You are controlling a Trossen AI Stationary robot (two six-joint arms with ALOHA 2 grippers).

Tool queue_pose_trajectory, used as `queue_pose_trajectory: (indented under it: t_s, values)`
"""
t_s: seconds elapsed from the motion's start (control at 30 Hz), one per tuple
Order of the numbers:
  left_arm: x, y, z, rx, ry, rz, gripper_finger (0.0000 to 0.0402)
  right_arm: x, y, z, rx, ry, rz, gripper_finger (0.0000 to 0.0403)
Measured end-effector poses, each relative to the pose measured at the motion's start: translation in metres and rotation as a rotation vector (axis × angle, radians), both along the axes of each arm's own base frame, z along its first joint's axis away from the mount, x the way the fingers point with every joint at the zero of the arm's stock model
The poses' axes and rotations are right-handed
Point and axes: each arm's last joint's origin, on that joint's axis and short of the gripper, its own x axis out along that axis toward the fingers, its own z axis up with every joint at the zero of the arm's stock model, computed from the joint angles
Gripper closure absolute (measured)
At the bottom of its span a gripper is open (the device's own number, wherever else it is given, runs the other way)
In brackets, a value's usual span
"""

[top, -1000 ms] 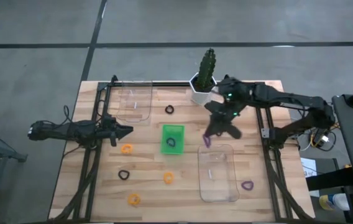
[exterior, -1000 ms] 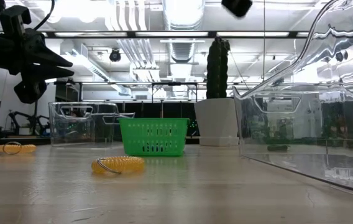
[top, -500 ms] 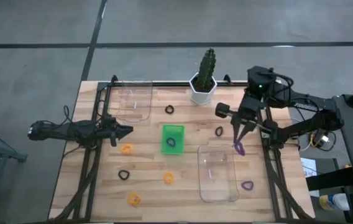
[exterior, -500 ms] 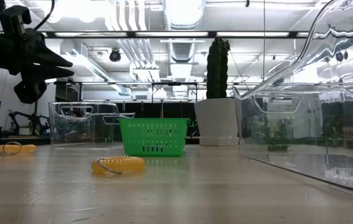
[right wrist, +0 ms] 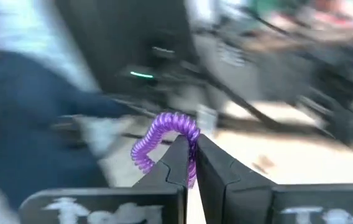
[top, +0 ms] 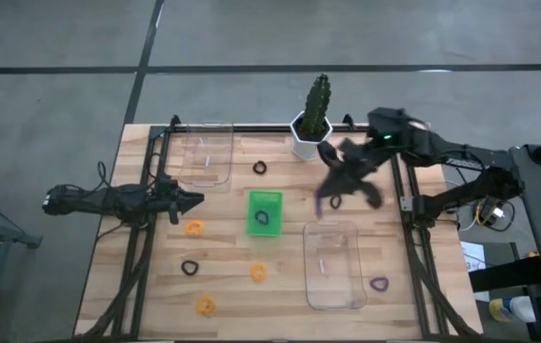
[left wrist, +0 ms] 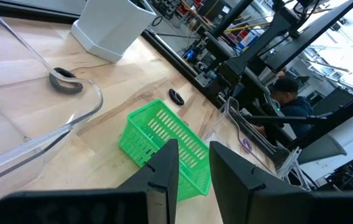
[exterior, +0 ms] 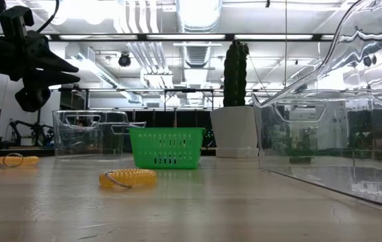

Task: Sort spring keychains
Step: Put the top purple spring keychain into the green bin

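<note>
- In the high view, a purple spring keychain (top: 320, 204) is being carried by the right gripper (top: 332, 195) above the bench (top: 280, 295), between the cactus pot (top: 310, 136) at the far edge and the clear bin (top: 335, 265) near the right edge. The arm is blurred, so it is probably being swung; the purple coil is judged as meant for the green tray. The left gripper (top: 194, 201) is being held idle over the left edge, beside the other clear bin (top: 204, 155) at the far left corner. A black coil (top: 263, 218) is lying in the green tray (top: 264, 211) at the middle. Orange coils (top: 194, 228) and other black ones are being left loose on the bench, and one more purple coil (top: 379, 284) is lying near the right edge, so much sorting is judged as not done.
- In the low view, an orange keychain (exterior: 128, 178) is lying in front of the tray. The right gripper is not being shown here.
- In the left wrist view, the dark fingers (left wrist: 164, 171) are being kept slightly apart with nothing between them, and the tray is lying ahead of them.
- In the right wrist view, the jaws are being pressed closed on the purple coil, which is hanging over the fingertips (right wrist: 179, 158); such a pinch is probably used so the springy loop is not slipping.
</note>
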Motion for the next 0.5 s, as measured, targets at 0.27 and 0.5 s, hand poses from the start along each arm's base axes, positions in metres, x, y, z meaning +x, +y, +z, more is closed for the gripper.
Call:
queue_pose_trajectory:
  t_s: [0.27,0.5]
  values:
    - [0.0,0.0,0.0,-0.001,-0.001,0.001,0.0319,0.053,0.009,-0.062,-0.108,0.332,-0.31,0.039]
    - [0.0,0.0,0.0,-0.001,-0.001,0.0,0.0319,0.105,0.007,-0.107,-0.163,0.472,-0.373,0.039]
